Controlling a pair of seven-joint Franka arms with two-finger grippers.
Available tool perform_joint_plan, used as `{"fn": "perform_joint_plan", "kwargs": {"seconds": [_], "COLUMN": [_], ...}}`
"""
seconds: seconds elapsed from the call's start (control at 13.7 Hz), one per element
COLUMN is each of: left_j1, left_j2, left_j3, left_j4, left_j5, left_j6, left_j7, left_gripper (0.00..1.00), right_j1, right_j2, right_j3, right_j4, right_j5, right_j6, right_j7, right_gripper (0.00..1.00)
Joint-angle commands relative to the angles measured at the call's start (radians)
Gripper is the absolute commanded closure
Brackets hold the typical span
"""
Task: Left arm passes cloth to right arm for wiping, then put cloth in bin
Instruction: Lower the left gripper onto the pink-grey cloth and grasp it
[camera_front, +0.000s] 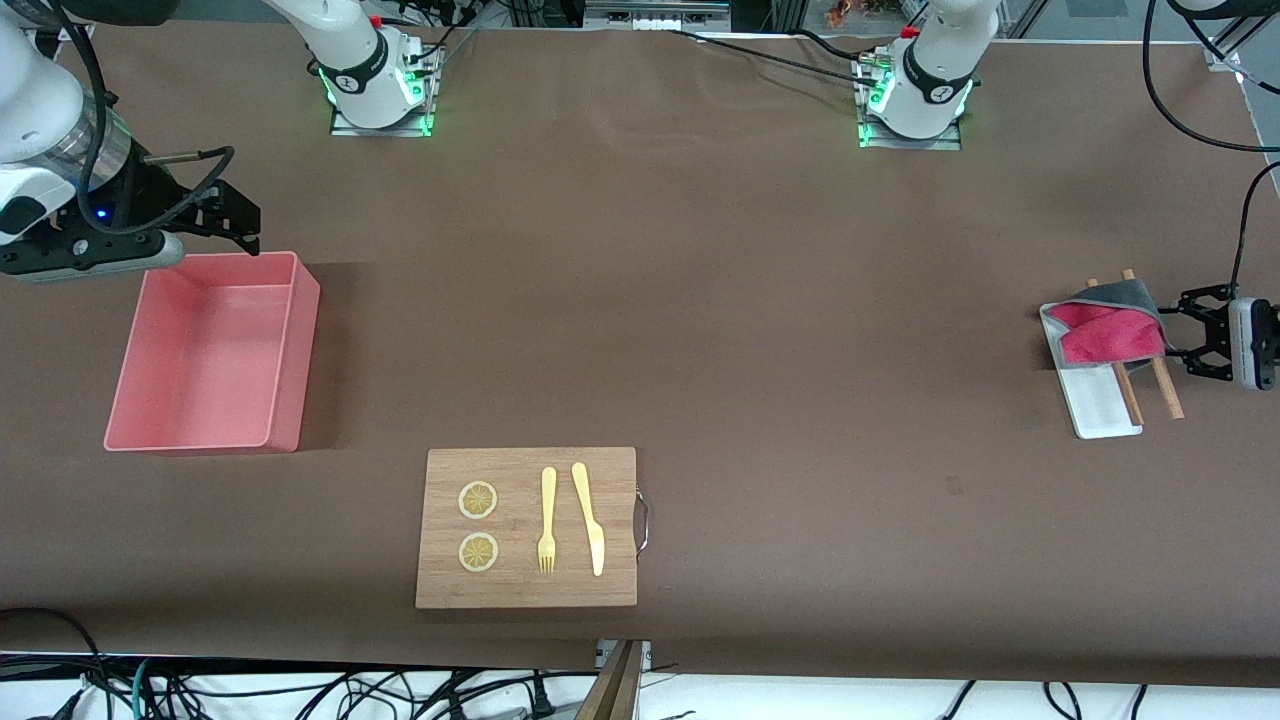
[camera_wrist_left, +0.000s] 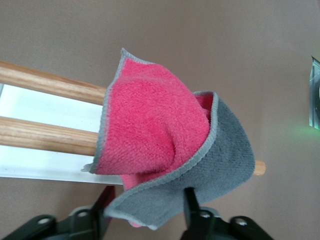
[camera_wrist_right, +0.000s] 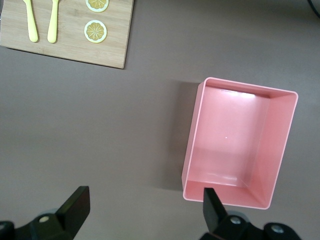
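cloth (camera_front: 1108, 330): draped over two wooden sticks (camera_front: 1128, 392) on white tray (camera_front: 1098, 405), left arm's table end
left gripper (camera_front: 1190, 335): fingers straddling cloth's grey edge, half-closed, grip unclear
right gripper (camera_front: 232, 222): wide, over bin (camera_front: 290, 345) rim
board (camera_front: 527, 590): near table edge, well apart

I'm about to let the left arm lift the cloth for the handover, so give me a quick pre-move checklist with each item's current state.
1. Left gripper astride the cloth edge: ok.
2. Fingers firmly clamped on cloth: cannot tell.
3. Cloth free of the wooden sticks and white tray: not ok, draped over them.
4. Right gripper open, waiting above the table beside the bin: ok.
5. Bin empty: ok.
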Motion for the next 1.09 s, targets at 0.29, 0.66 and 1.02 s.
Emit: {"fn": "perform_joint_plan", "kwargs": {"seconds": [0.29, 0.66, 1.02], "left_j1": [-0.004, -0.006, -0.019], "left_j2": [0.005, -0.040, -0.059], "left_j3": [0.010, 0.008, 0.005], "left_j4": [0.039, 0.087, 0.090], "left_j5": [-0.016, -0.002, 0.000], "left_j6": [-0.059, -0.147, -0.166], "left_j7": [0.027, 0.009, -0.015], "left_gripper": [1.00, 1.00, 1.00], "right_j1": [0.000, 0.009, 0.008], "right_j2": [-0.005, -0.025, -0.029], "right_j3": [0.006, 0.018, 0.041], "right_j4": [0.019, 0.019, -0.019], "right_j5": [-0.004, -0.012, -0.022], "right_j6": [-0.024, -0.076, -0.090], "right_j7": [-0.007, -0.040, -0.115], "right_gripper": [0.00, 0.00, 0.00]}}
